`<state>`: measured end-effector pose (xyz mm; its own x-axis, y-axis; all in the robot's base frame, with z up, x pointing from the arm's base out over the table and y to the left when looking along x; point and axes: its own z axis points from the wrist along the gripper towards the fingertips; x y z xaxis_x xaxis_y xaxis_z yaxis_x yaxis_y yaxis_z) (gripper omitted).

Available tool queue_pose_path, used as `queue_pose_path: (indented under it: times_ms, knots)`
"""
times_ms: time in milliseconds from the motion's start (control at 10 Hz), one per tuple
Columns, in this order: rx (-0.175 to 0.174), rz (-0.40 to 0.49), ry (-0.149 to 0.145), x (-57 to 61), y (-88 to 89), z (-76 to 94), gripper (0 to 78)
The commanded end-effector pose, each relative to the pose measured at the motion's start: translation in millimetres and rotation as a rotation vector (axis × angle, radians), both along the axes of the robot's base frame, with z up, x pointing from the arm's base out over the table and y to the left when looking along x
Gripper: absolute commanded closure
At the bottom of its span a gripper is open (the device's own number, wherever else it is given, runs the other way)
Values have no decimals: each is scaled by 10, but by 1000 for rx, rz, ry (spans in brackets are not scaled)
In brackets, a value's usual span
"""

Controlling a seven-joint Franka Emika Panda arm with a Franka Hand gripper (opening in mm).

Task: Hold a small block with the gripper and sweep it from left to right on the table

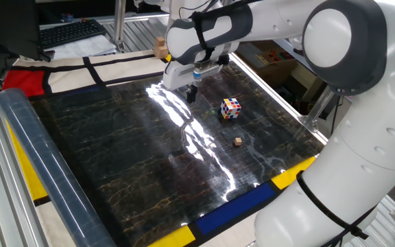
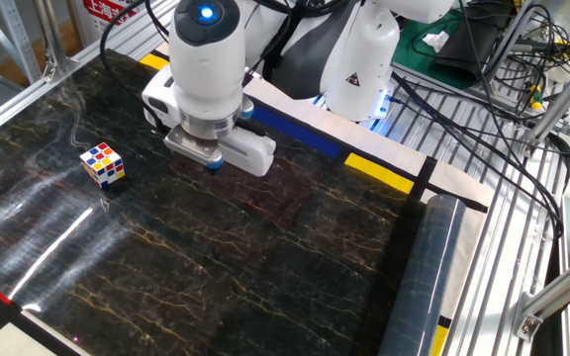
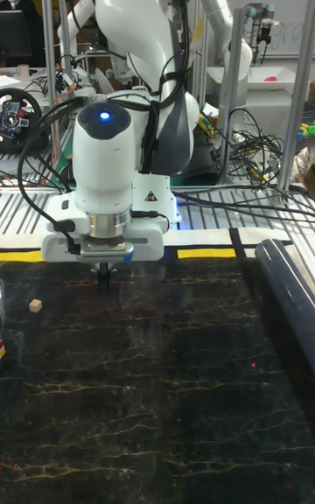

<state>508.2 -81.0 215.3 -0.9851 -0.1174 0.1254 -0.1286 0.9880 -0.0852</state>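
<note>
The small block [image 1: 238,141], a tiny tan cube, lies on the black marble table [image 1: 129,158] just in front of a multicoloured puzzle cube [image 1: 230,108]. In the tall fixed view the small block [image 3: 36,280] rests to the left of the gripper [image 3: 104,276]. The gripper [image 1: 191,94] hangs well above the table's far middle, well apart from the block. Its dark fingers stand close together with nothing between them. In the other fixed view the white wrist covers the fingers and the small block is out of sight.
A long grey-blue roll [image 1: 40,165] lies along one table edge, and the same roll [image 2: 426,277] shows from the other side. The puzzle cube [image 2: 102,164] stands left of the wrist there. A larger tan block [image 1: 160,48] sits beyond the far border.
</note>
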Motion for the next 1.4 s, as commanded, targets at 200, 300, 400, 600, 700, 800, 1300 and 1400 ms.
queue_pose_path:
  times_ms: [200, 300, 400, 600, 700, 800, 1300, 1400]
  knots:
    - [1, 22, -1, 15, 3, -36, 776]
    - [3, 27, -10, 22, 7, -82, 776]
    - [5, 31, -13, 24, 10, -105, 776]
    - [6, 33, -34, 31, 15, -168, 776]
    - [6, 34, -35, 32, 16, -178, 776]
    - [8, 38, -38, 35, 18, -212, 776]
    - [10, 32, -38, 39, 22, -288, 776]
    - [10, 31, -38, 39, 23, -301, 776]
